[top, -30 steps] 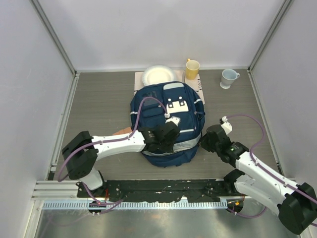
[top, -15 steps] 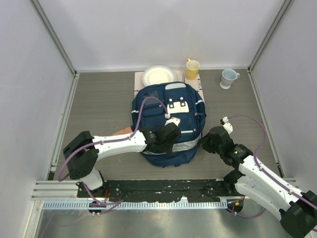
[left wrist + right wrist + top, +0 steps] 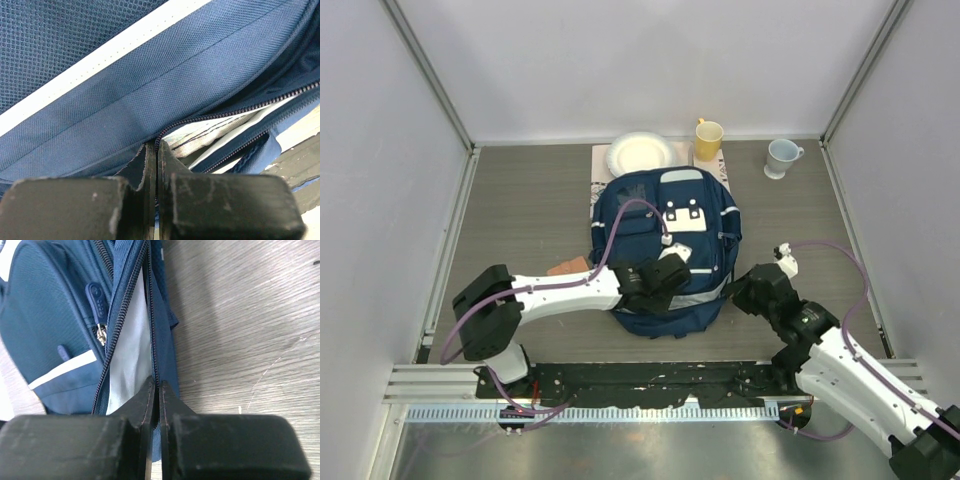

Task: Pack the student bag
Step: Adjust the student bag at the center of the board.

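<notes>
The navy student bag (image 3: pixel 640 215) with white stripes lies flat mid-table, its white buckle patch (image 3: pixel 685 218) facing up. My left gripper (image 3: pixel 672 277) rests on the bag's lower front. In the left wrist view it (image 3: pixel 156 146) is shut on the bag's zipper edge, beside the part-open zip with pale grey lining (image 3: pixel 215 132) showing. My right gripper (image 3: pixel 733 293) is at the bag's lower right side. In the right wrist view it (image 3: pixel 159 385) is shut on the outer zipper edge of the bag (image 3: pixel 55 315), next to the lining (image 3: pixel 127 355).
A white plate (image 3: pixel 640 152), a yellow cup (image 3: pixel 708 138) and a pale mug (image 3: pixel 781 157) stand at the back. A white sheet (image 3: pixel 603 160) lies under the bag's far end. A brown item (image 3: pixel 570 266) pokes out by the left forearm. Walls enclose the table.
The bag has slid to the right and its opening has narrowed slightly. My right gripper has pulled right and nearer with the edge. My left gripper has shifted slightly right.
</notes>
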You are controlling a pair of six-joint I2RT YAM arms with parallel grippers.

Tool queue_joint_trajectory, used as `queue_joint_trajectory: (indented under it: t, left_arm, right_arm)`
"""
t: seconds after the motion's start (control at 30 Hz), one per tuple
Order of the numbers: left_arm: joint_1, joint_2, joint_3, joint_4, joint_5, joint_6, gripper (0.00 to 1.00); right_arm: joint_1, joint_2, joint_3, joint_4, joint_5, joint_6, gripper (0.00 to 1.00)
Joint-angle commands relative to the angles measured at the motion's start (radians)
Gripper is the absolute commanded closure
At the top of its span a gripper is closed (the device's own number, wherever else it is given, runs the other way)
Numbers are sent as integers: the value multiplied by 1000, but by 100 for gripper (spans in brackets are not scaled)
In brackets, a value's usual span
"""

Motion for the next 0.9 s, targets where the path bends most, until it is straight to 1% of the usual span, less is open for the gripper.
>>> queue_joint_trajectory:
  t: [0.0,0.1,0.13,0.2,0.3,0.33,0.37,0.4,0.47,0.5,0.53,0.57,0.6,0.67,0.7,0.77,0.83,0.87]
  left_arm:
    - [2,-55,-40,-25,-49,65,100]
    - [-4,-55,-36,-21,23,91,100]
    - [-4,-59,-37,-10,62,115,97]
    - [-7,-71,-31,2,118,118,91]
    - [-13,-124,-39,21,172,126,62]
    - [-15,-143,-45,27,181,125,43]
    - [-14,-163,-57,36,182,123,38]
    - [-14,-208,-63,39,169,117,35]
    - [-14,-252,-81,33,96,106,26]
    - [-12,-293,-86,30,65,97,18]
    - [-12,-316,-92,27,0,89,16]
    - [-10,-334,-98,16,-27,74,14]
    - [-6,-371,-103,13,-53,68,10]
    - [-3,-402,-115,6,-120,56,6]
    - [6,-420,-120,4,-142,42,2]
    - [16,-463,-135,-4,-195,28,0]
    - [40,-503,-152,-5,-222,8,0]
    - [51,-514,-160,-5,-223,2,0]
  right_arm:
    - [1,65,39,58,58,23,99]
    - [1,81,59,78,90,15,99]
    - [0,83,66,84,108,4,99]
    - [0,95,97,81,139,-11,99]
    - [-2,114,135,47,206,-31,99]
    - [-3,127,143,35,216,-33,98]
    - [-6,135,149,35,223,-42,78]
    - [-8,143,163,31,220,-45,64]
    - [-9,160,178,-3,222,-39,48]
    - [-9,161,192,-18,216,-31,33]
    - [-11,149,197,-53,210,-23,29]
    - [-9,135,198,-69,201,-13,26]
    - [-9,120,194,-86,172,7,23]
    - [-9,53,178,-112,135,26,21]
    - [-9,33,154,-112,95,39,21]
    - [-9,-3,135,-115,56,64,20]
    - [-8,6,115,-123,3,82,19]
    - [-9,35,105,-127,-7,89,19]
